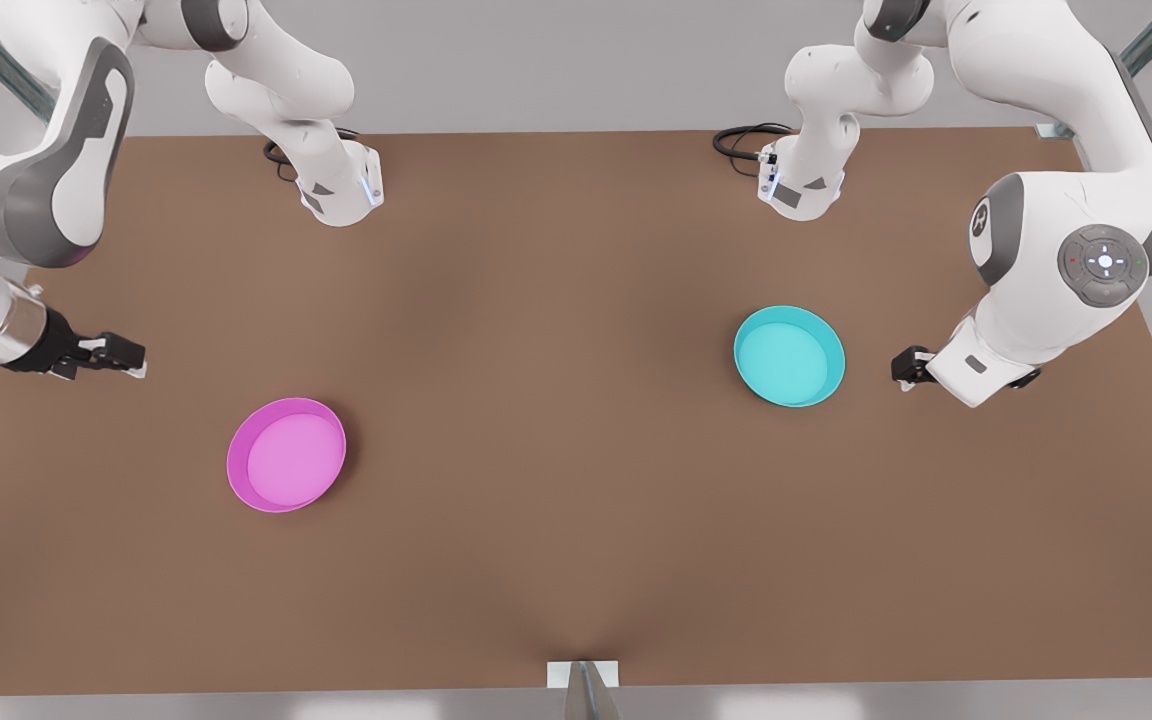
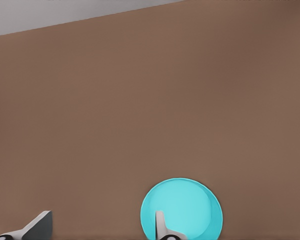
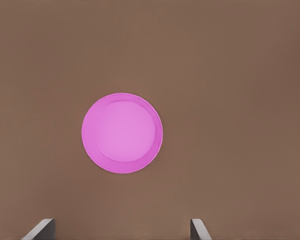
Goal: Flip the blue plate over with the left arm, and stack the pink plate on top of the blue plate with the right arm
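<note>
The blue plate (image 1: 789, 356) rests open side up on the brown table (image 1: 556, 420), toward the front view's right. Just to its right hovers my left gripper (image 1: 904, 368), open, a short gap from the rim. In the left wrist view the blue plate (image 2: 182, 209) lies right beyond the left gripper (image 2: 100, 231), behind one finger (image 2: 160, 225). The pink plate (image 1: 286, 455) lies open side up at the front view's left. My right gripper (image 1: 128, 357) hangs open, up and to the left of it. From the right wrist, the pink plate (image 3: 122, 133) sits well ahead of the right gripper (image 3: 121, 233).
Both arm bases (image 1: 341, 185) (image 1: 801, 185) stand at the table's back edge with black cables (image 1: 746, 140) beside them. A small metal bracket (image 1: 583, 680) sits at the middle of the front edge. Bare brown table separates the two plates.
</note>
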### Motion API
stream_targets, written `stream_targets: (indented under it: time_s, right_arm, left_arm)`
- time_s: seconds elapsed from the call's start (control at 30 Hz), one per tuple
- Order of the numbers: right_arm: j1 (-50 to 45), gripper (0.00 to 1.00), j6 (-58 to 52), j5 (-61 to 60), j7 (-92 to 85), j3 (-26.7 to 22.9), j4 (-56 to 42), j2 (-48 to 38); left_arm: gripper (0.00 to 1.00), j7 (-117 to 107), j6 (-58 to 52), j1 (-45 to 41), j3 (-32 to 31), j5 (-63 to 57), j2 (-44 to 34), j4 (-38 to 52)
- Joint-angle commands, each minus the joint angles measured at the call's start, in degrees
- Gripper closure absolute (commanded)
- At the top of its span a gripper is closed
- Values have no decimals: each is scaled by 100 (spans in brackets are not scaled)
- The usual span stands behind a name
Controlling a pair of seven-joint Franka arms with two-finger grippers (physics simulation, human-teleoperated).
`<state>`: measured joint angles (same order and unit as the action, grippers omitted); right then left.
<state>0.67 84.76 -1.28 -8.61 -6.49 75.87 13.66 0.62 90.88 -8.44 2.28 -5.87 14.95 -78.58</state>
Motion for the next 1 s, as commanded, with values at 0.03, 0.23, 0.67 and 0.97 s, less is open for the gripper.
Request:
stream_targets:
  time_s: [0.03,0.23,0.67,0.97]
  right_arm:
    - [-93,0,-30,31,-36,25,-169,-13]
    - [30,0,409,400,298,534,411,-83]
    - [56,0,1042,409,483,438,1114,-224]
    - [47,0,1218,514,448,438,1026,40]
  left_arm:
    - [0,26,0,0,0,7,8,-9]
    - [0,922,738,9,782,2072,219,-1493]
    - [0,4227,1837,62,1459,3303,1037,-3515]
    - [0,4799,2382,-17,1459,3285,1230,-3955]
